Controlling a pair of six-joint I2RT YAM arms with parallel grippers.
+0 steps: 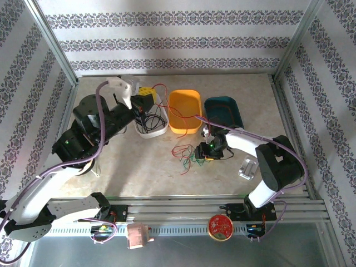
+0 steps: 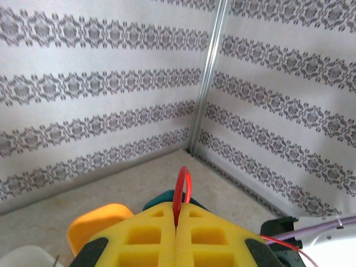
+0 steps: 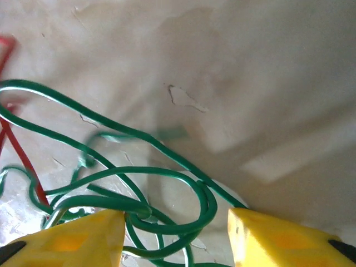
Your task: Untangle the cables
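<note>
We are pinching the red cable (image 2: 183,186) in our left claw (image 2: 177,221); our spread right claw (image 3: 175,232) is straddling green cable loops (image 3: 164,172).

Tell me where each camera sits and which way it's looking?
Top camera: above and behind the arms, looking down at the table; both arms show.
Left wrist camera: on the left arm, facing the far wall corner; the left tool, shut, pinches a red cable.
Right wrist camera: on the right arm, looking down close at the table; the right tool, open, straddles green cables.
Shared: top and right wrist views both show the green cables.
</note>
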